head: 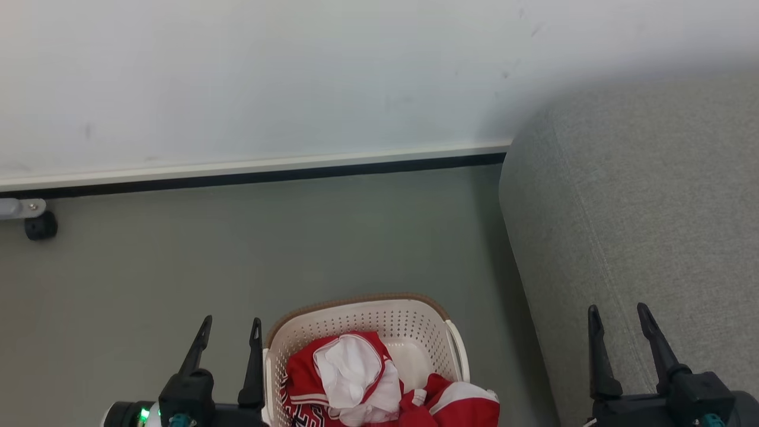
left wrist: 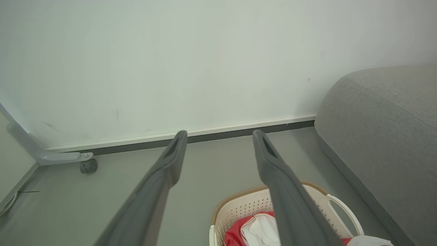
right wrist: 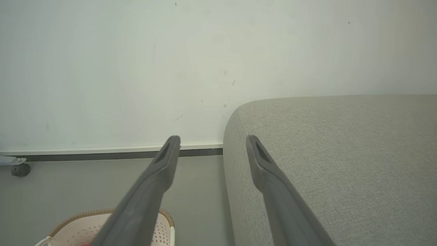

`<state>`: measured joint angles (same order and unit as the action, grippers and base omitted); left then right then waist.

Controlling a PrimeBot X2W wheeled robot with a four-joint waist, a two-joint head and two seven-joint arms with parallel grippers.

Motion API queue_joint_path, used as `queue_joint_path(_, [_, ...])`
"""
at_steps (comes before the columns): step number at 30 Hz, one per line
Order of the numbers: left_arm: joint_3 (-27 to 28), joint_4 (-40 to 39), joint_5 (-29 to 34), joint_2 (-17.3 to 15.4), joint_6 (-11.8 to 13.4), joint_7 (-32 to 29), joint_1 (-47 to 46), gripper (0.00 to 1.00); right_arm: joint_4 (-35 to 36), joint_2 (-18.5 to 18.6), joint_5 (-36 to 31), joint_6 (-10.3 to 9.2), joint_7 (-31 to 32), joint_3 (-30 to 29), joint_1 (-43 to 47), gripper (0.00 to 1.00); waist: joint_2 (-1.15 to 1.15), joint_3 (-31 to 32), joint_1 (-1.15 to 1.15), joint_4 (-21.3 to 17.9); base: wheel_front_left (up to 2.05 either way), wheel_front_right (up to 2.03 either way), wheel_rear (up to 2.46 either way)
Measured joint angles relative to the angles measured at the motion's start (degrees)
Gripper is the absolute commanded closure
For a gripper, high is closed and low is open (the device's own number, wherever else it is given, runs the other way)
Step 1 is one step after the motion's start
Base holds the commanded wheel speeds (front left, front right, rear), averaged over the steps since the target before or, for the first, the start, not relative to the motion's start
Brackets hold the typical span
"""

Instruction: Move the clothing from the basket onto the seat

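L gripper (head: 231,325) fingers spread, empty, at 9 o'clock of basket (head: 379,317). R gripper (head: 618,311) fingers spread, empty, over grey seat (head: 640,207), 3 o'clock. Crumpled clothing (head: 356,379), red w/ white, striped trim, lies in the cream perforated basket, 6 o'clock.

Perforated cream plastic basket (head: 362,323) left of the right fingers (head: 598,350); thin soft clothing (head: 356,379); matt woven-fabric seat (head: 652,225).

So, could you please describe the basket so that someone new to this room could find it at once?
Start at the big grey seat on the right, by the white wall; the basket stands on the floor just to its left. It is cream plastic with perforated sides and a brown rim, and red and white clothing is heaped inside it.
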<state>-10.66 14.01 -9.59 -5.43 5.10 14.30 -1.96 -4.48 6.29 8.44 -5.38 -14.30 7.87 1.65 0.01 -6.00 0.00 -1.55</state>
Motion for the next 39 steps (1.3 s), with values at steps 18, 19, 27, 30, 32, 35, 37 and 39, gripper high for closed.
queue_joint_path(18, [-5.3, 9.6, 3.0, 1.1, -2.1, -0.8, -10.6, 0.00, 7.3, -0.5, -2.0, -0.01, -0.4, 0.8, -7.5, 0.00, 0.00, -14.2, 0.01, -2.8, 0.00, 0.00, 0.00])
queue_joint_path(19, [-5.3, 10.3, 3.2, 1.1, -2.1, -1.2, -11.3, 0.00, 7.8, -0.6, -2.1, -0.01, -0.4, 1.0, -8.1, 0.00, 0.00, -15.1, 0.01, -3.2, 0.00, 0.00, 0.00])
queue_joint_path(27, [-6.2, 16.8, 4.1, 1.5, -2.0, -4.0, -17.7, 0.00, 10.9, -0.7, -2.4, 0.02, -0.4, 0.9, -13.0, 0.00, 0.01, -21.7, 0.01, -5.9, 0.00, 0.00, 0.00])
queue_joint_path(30, [-7.0, 18.9, 4.8, 1.6, -2.0, -4.9, -20.2, 0.00, 12.0, -0.7, -2.4, 0.19, -0.4, 0.9, -14.7, 0.00, 0.00, -24.3, 0.01, -6.9, 0.00, 0.00, 0.00])
queue_joint_path(32, [-7.7, 20.3, 6.0, 1.7, -2.0, -5.7, -21.4, 0.00, 13.0, -0.7, -2.4, 0.18, -0.4, 0.6, -15.5, 0.00, 0.01, -26.0, 0.01, -7.5, 0.00, 0.00, 0.00])
queue_joint_path(35, [-8.2, 22.3, 6.4, 1.8, -2.0, -6.3, -23.1, 0.00, 14.1, -0.7, -2.5, 0.18, -0.4, 0.4, -16.5, 0.00, 0.01, -28.6, 0.01, -8.3, 0.00, 0.00, 0.00])
queue_joint_path(37, [-8.4, 23.3, 6.8, 1.8, -2.0, -6.7, -24.6, 0.00, 15.0, -0.7, -2.7, 0.20, -0.4, 0.4, -17.5, 0.00, 0.01, -30.4, 0.01, -8.7, 0.00, 0.00, 0.00])
queue_joint_path(39, [-8.4, 24.2, 6.8, 1.8, -1.9, -7.0, -26.1, 0.00, 15.8, -0.8, -3.4, 0.35, -0.4, 0.6, -18.5, 0.00, 0.01, -32.1, 0.01, -9.2, 0.00, 0.00, 0.00])
